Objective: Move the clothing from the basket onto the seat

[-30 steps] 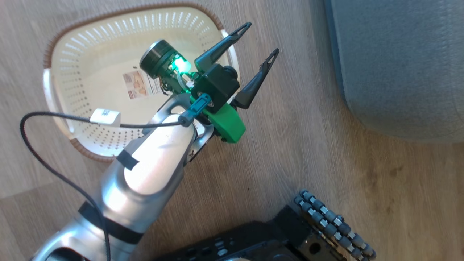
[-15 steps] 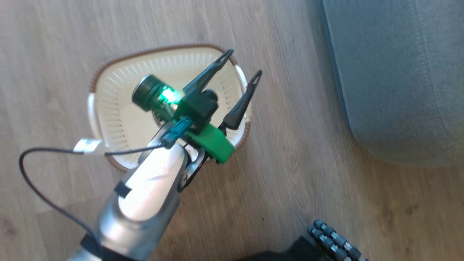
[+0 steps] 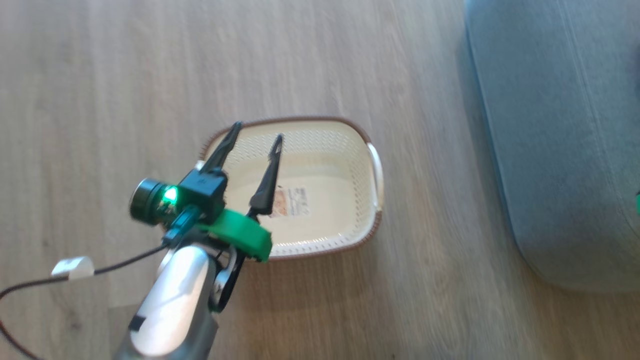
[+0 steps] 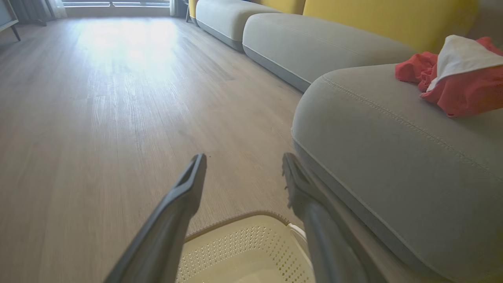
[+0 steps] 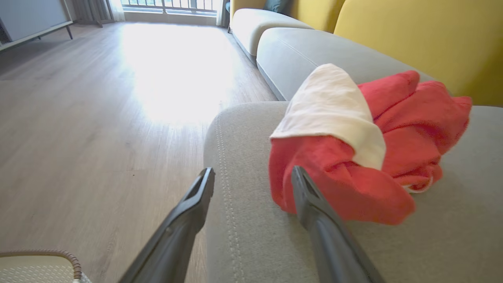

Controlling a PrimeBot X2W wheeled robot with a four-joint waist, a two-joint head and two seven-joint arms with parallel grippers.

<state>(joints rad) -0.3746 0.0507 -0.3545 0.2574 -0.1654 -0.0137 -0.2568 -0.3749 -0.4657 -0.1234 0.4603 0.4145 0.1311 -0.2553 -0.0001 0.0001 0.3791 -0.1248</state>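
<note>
Clothing [image 5: 408, 129]: one bright red bundle with a white band, lying on the seat [image 5: 243, 228], right of centre in the right wrist view and at the upper right in the left wrist view.

Basket [image 3: 350, 145]: centre of the head view, on the wood floor [image 3: 150, 75], left of the seat and apart from it. I see bare plastic and a paper label [image 3: 292, 200] inside, no fabric.

Left tool [image 3: 258, 131]: lower left of centre in the head view, over the basket's left end, fingers spread wide, holding nothing.

Right tool [image 5: 252, 170]: bottom centre of the right wrist view, fingers apart, empty, pointing at the seat's edge beside the bundle; whether they touch, I cannot tell.

Step in hand: I judge the transfer complete, at final check.

Next move: I would confirm the part of the basket floor hidden by the left arm is bare, then draw both arms clear without snagging the bundle.
</note>
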